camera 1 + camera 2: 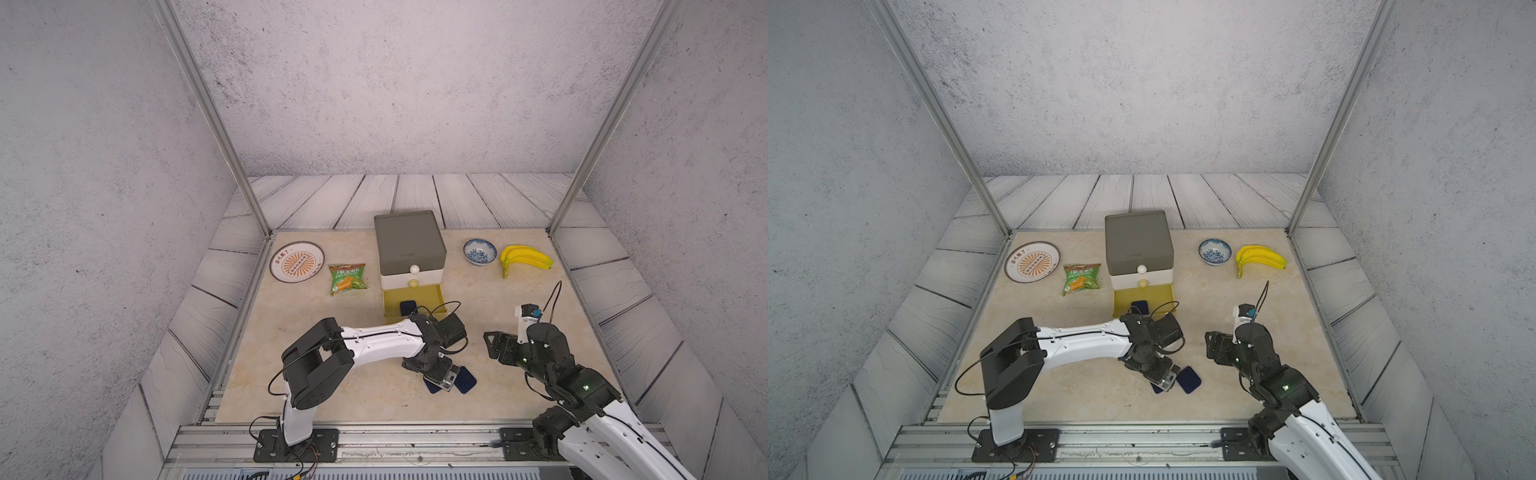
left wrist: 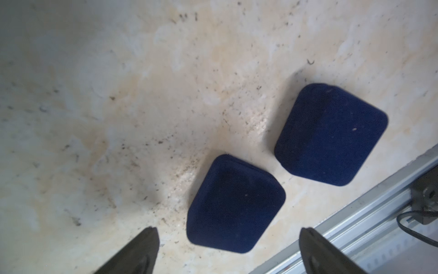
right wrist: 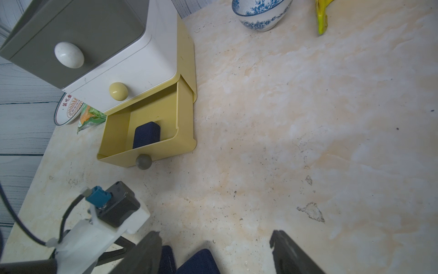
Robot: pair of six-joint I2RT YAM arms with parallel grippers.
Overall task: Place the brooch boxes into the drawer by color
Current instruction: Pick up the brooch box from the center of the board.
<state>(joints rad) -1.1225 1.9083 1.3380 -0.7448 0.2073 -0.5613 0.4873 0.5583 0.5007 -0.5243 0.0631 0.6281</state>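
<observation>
We see two small flat dark blue square boxes with rounded corners on the pale stone-look table top [image 2: 106, 106]. They are close together but not touching. We guess they are light and stiff, with a fuzzy skin that will not slip much. They are low, so we would pinch one across two flat sides, down near the table.

The left gripper [image 2: 228, 231] is wide open and holds nothing. The near blue box [image 2: 234, 204] lies just in front of the gap between its two fingers, turned a bit crooked. The far blue box [image 2: 331, 135] lies just past it. A third blue box [image 3: 147, 135] is already in the pulled-out yellow plastic drawer [image 3: 170, 148]. The right gripper [image 3: 215, 234] is open and empty too.
</observation>
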